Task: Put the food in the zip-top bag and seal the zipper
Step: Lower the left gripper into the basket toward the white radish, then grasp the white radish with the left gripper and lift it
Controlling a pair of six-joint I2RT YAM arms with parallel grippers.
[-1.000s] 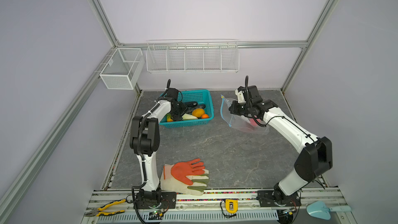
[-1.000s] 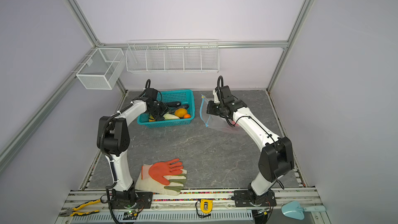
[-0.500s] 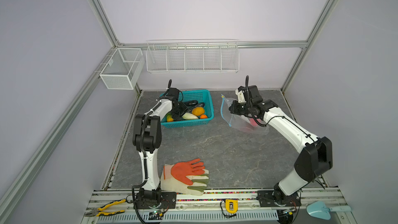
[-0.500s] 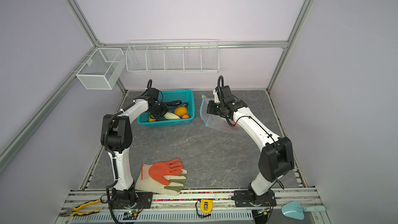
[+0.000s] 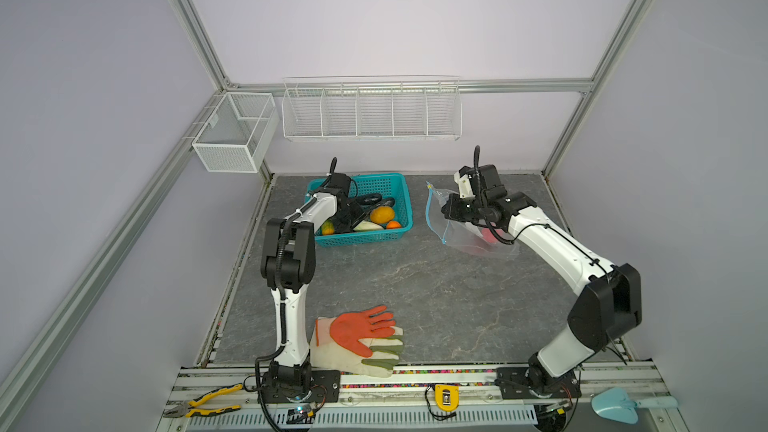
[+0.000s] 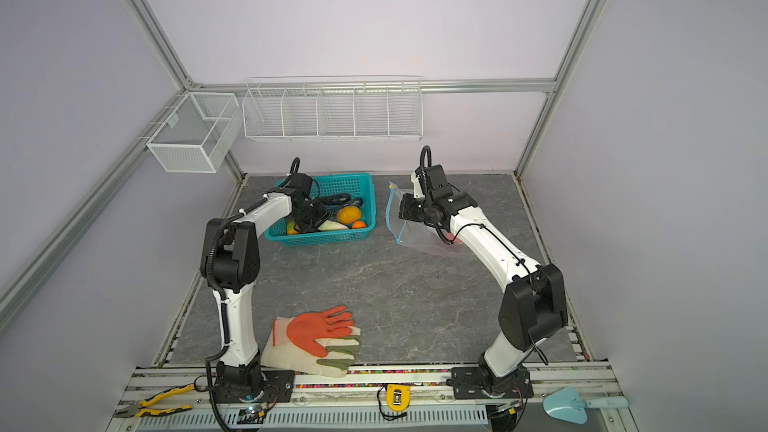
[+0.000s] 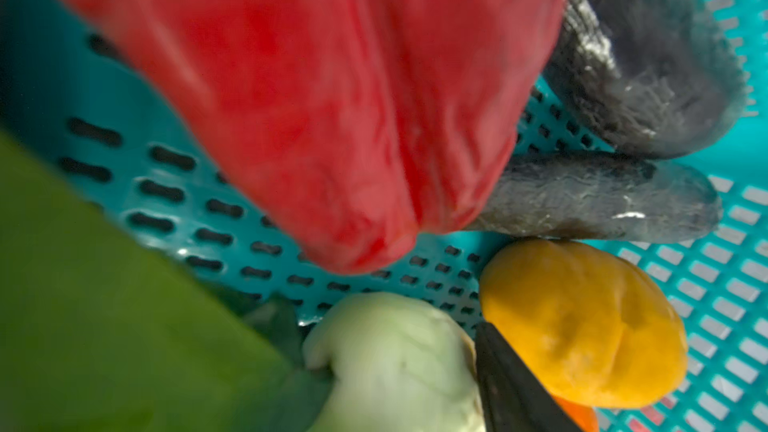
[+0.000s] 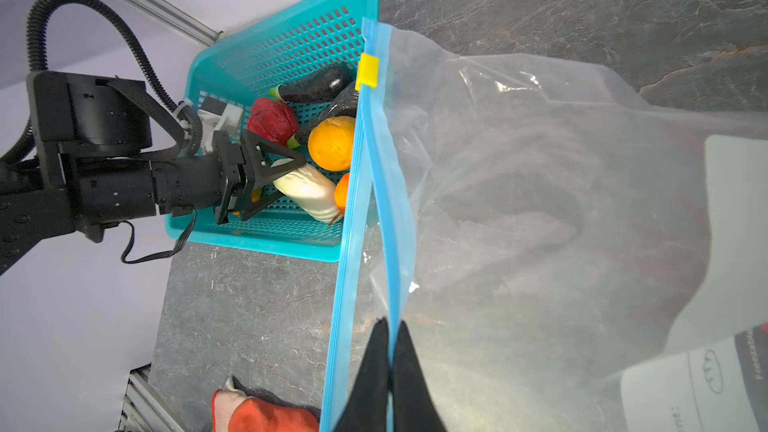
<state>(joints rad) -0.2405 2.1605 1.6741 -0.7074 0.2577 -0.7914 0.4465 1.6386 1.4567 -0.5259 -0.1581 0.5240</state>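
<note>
The food (image 5: 382, 214) lies in the teal basket (image 5: 361, 239) at the back of the worktop (image 5: 415, 284). These are small toy pieces that look light and a little yielding, and rounded enough to roll out of a pinch. Each is probably best taken across its middle, the long white piece (image 8: 307, 191) across its short side. The left fingers (image 7: 511, 392) stand apart among them, one wedged between the white piece and a yellow-orange piece (image 7: 582, 326). I cannot tell whether they press the white piece (the partner finger is out of the left wrist view). The zip-top bag (image 8: 540, 201) lies near the basket on its right, mouth toward it. Its thin, crinkly film would likely sag and fold, so the stiffer zipper (image 8: 384, 184) is the place to hold. The right fingers (image 8: 370, 384) are clenched on one lip of that strip, its two rails stand apart, and the yellow slider (image 8: 368, 70) sits at the far end. A blurred red piece (image 7: 311, 97) fills much of the left wrist view, and the green smear beside it cannot be identified. Something red (image 5: 488, 236) shows inside the bag, half under the right arm. The bag's closed end is cut off in the right wrist view.
</note>
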